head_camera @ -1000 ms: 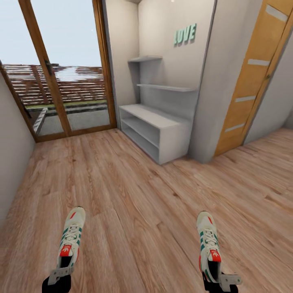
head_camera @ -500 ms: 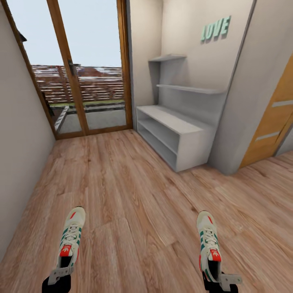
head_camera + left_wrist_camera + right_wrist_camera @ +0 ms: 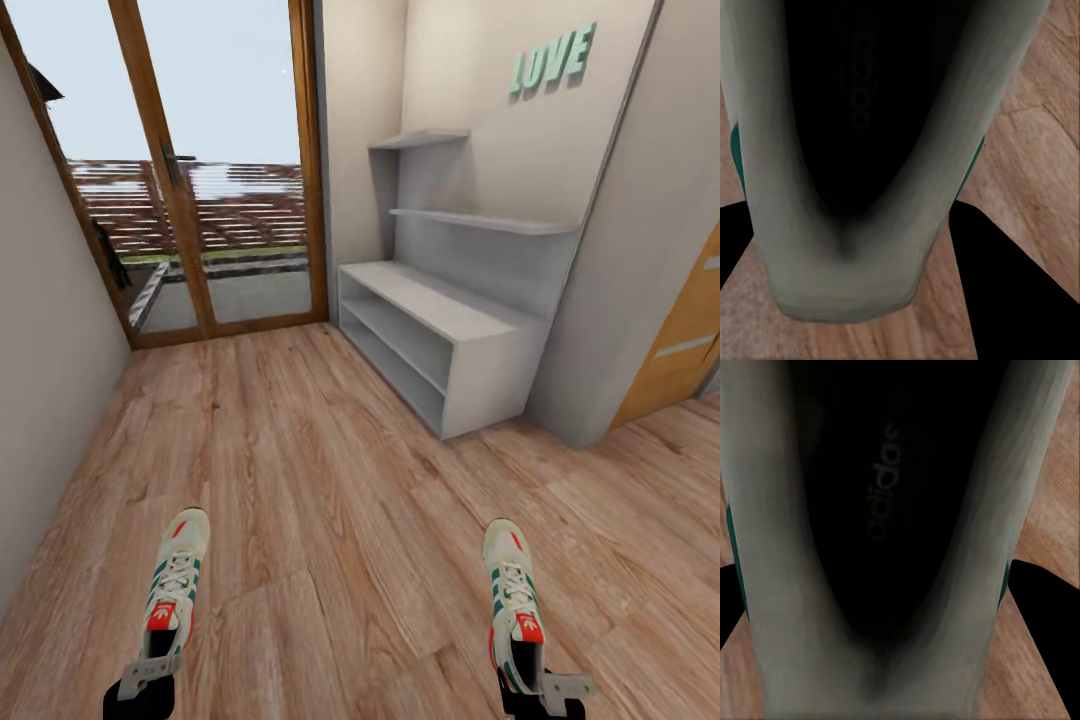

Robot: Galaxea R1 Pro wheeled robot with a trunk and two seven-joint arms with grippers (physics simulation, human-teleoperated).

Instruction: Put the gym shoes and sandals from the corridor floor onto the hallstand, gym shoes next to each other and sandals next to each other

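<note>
I've got a gym shoe in each claw. My left claw [image 3: 148, 672] is pinched on the heel of the left gym shoe [image 3: 176, 582], toe pointing away from me; my right claw [image 3: 540, 690] is pinched on the heel of the right gym shoe [image 3: 512, 592], toe likewise forward. Both shoes run lengthwise straight ahead, roughly parallel, well apart from each other. In the wrist views I'm looking down into the dark insides, left shoe [image 3: 855, 157] and right shoe [image 3: 877, 532], with plank floor behind.

What matters now: the hallstand [image 3: 455, 335] lies ahead and off to my right, against the wall, its long side running away toward the glass door [image 3: 215, 170]. My right arm is the nearer one, so I judge that shoe goes on first, with the left brought in beside it.

Count: two gym shoes, both in hand. One hallstand, with two low open compartments and two staggered shelves above. The corridor floor [image 3: 330, 480] stretches between me and it.
</note>
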